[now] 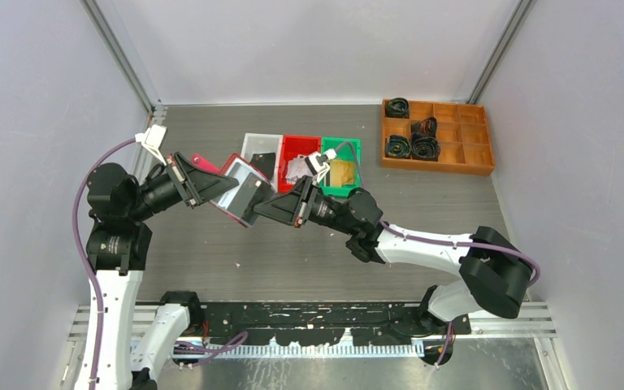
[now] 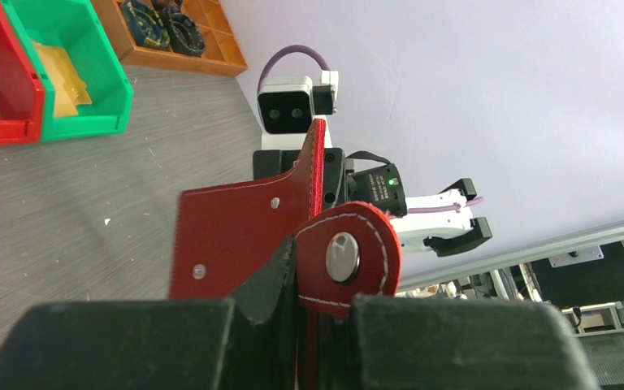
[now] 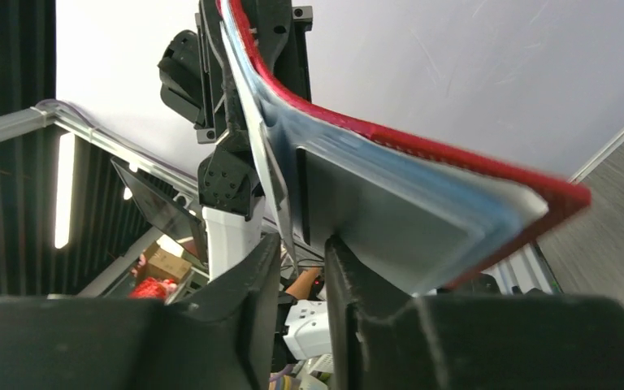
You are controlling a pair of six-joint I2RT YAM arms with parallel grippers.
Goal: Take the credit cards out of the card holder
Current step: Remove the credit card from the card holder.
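Note:
The red card holder (image 1: 240,187) hangs open in the air over the table's middle left, its pale sleeved inside facing my right arm. My left gripper (image 1: 218,187) is shut on its red cover by the snap tab (image 2: 349,256), which shows in the left wrist view (image 2: 325,305). My right gripper (image 1: 262,207) is at the holder's lower edge. In the right wrist view (image 3: 305,260) its jaws stand a narrow gap apart, with a finger (image 3: 353,284) against the pale sleeve (image 3: 390,219) and a thin sheet edge entering the gap. A dark card (image 1: 253,195) shows in the holder.
Three small bins stand behind the holder: a white one (image 1: 262,149) with a dark card, a red one (image 1: 299,154) with pale cards, and a green one (image 1: 343,166) with gold cards. A wooden compartment tray (image 1: 455,154) with black coils sits at the back right.

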